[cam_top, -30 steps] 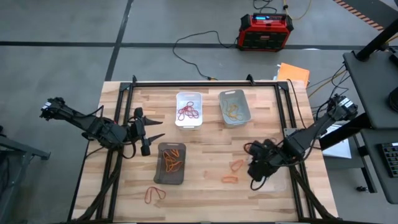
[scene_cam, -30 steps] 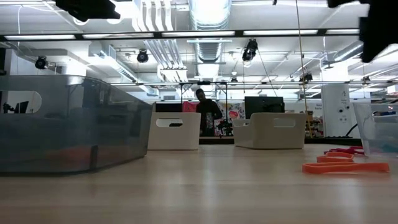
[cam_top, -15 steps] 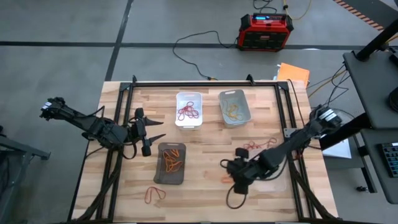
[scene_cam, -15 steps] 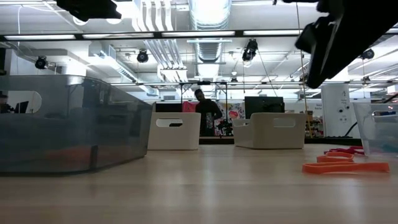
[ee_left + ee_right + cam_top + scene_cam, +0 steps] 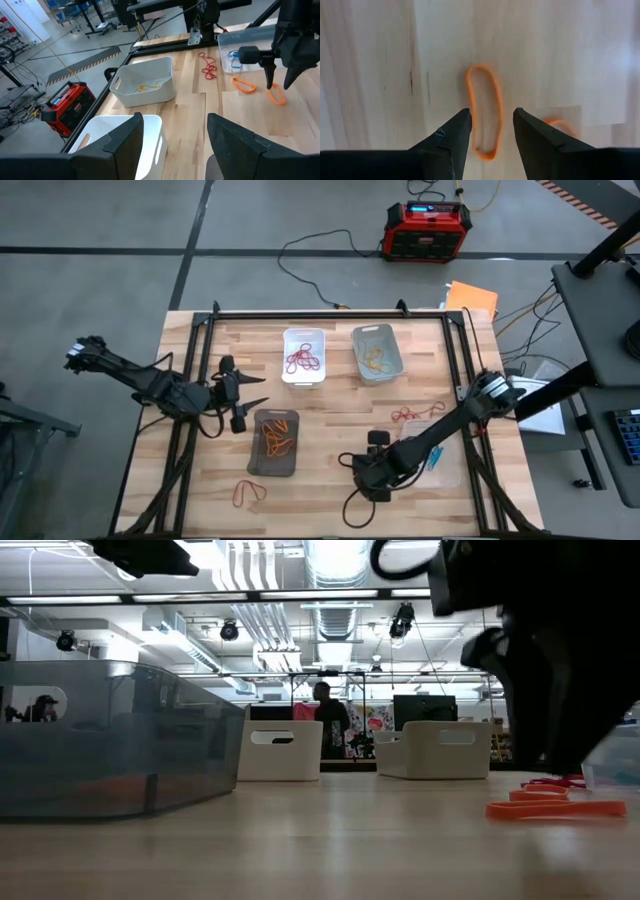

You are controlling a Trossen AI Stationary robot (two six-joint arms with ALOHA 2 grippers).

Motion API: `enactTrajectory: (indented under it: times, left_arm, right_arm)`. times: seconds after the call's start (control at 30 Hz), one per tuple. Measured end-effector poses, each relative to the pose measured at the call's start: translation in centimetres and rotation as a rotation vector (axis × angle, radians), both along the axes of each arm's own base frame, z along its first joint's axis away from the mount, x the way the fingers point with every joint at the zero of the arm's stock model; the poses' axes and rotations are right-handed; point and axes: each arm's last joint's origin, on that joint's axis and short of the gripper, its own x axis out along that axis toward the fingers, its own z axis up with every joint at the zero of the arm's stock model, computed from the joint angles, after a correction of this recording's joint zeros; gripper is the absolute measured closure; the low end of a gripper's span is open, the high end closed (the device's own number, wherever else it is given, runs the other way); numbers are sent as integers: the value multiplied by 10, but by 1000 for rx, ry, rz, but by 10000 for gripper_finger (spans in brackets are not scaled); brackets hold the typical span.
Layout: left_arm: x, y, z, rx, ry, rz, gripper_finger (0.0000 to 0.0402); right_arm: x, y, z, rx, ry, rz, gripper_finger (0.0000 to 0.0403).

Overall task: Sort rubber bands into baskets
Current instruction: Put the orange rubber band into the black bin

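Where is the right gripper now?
In the high view the right gripper hangs open over the front middle of the table, right of the dark basket. Its wrist view shows an orange rubber band lying between its fingers.

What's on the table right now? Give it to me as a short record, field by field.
right gripper: open, directly above an orange rubber band on the table
left gripper: open, waiting at the left edge
white basket: red bands
light grey basket: yellowish bands
dark basket: orange bands
clear basket: blue bands
loose bands: red cluster
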Motion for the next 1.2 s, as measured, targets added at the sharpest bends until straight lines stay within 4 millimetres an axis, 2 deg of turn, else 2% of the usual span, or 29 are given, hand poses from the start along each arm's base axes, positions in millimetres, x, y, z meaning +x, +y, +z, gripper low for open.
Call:
enactTrajectory:
  times: [0.17, 0.4, 0.8, 0.93, 1.07, 1.2]
  left_arm:
    - [4, -2, -3, -4, 16, 1, 199]
    - [8, -4, -6, 3, 31, 1, 199]
    - [9, -4, -7, 2, 35, 3, 199]
    - [9, -4, -7, -2, 33, 4, 199]
    - [9, -4, -8, -3, 33, 5, 199]
    - [11, -5, -8, -18, 32, 11, 199]
  right_arm:
    - [2, -2, -11, 41, 64, -10, 271]
    - [4, -6, -14, 32, 71, -20, 280]
    - [8, -5, -29, 40, 110, -27, 268]
    - [8, -5, -31, 37, 112, -11, 304]
    - [9, -4, -31, 43, 104, 14, 375]
    - [10, -3, -29, 39, 99, 47, 390]
